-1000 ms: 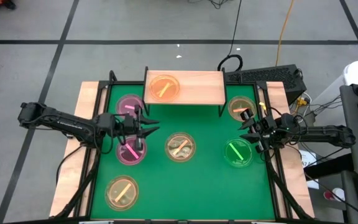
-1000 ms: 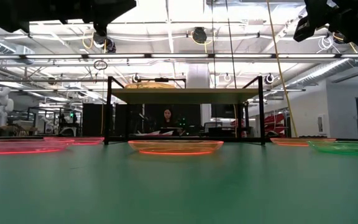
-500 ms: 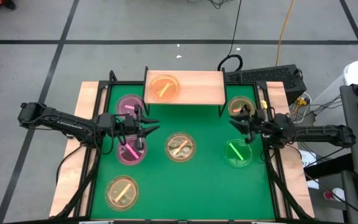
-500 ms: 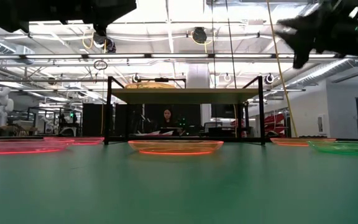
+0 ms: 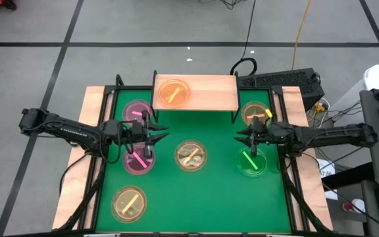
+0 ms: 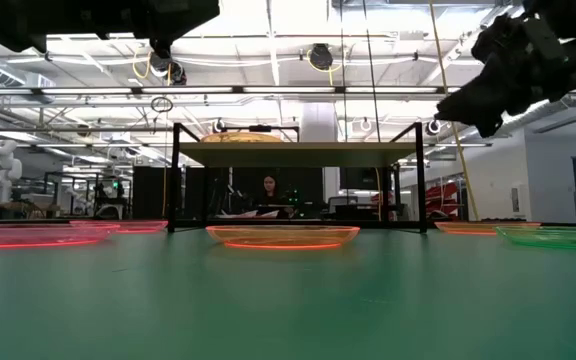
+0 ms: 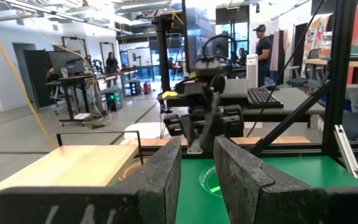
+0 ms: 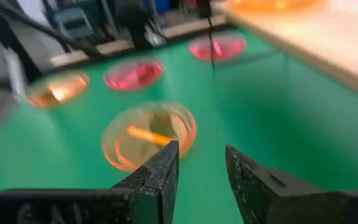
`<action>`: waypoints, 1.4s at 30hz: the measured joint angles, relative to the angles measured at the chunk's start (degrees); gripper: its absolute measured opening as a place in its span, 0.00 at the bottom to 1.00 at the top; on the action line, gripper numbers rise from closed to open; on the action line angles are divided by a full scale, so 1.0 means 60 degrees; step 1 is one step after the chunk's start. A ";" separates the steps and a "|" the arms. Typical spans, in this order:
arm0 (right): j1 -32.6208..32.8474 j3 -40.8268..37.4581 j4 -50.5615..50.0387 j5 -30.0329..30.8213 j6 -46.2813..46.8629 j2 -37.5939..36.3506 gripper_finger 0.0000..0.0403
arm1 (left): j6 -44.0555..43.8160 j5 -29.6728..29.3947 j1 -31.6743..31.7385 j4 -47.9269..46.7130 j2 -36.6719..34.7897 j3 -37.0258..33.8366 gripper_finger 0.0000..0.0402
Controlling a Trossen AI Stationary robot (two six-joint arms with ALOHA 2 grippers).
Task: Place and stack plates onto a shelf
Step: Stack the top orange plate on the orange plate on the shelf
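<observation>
The light-wood shelf (image 5: pixel 206 93) stands at the far edge on black legs, and an orange plate (image 5: pixel 173 92) lies on its left half. On the green table lie two pink plates (image 5: pixel 137 112) (image 5: pixel 137 160), three amber plates (image 5: pixel 191 155) (image 5: pixel 129 202) (image 5: pixel 255 113) and a green plate (image 5: pixel 251 161). My left gripper (image 5: pixel 162 133) hangs open in the air between the two pink plates, pointing right. My right gripper (image 5: pixel 239 139) is open and empty, held high (image 6: pixel 463 110) just beyond the far edge of the green plate, pointing toward the middle amber plate (image 8: pixel 148 134).
Black frame posts run along the table's left and right sides. A keyboard (image 5: pixel 278 80) sits off the table's right side, toward the near corner. The right half of the shelf board (image 8: pixel 316 37) is bare. People stand in the room beyond the table (image 7: pixel 263 46).
My right gripper has moved a little to the left, turning from pointing toward the far side to pointing left, and has come lower. It now hangs just beyond the far edge of the green plate. No plate has moved.
</observation>
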 joint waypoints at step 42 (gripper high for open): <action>-0.0444 0.3232 -0.6586 0.4176 0.1818 0.5262 0.28 | -0.0142 -0.0106 0.0102 -0.0425 0.0000 0.0000 0.26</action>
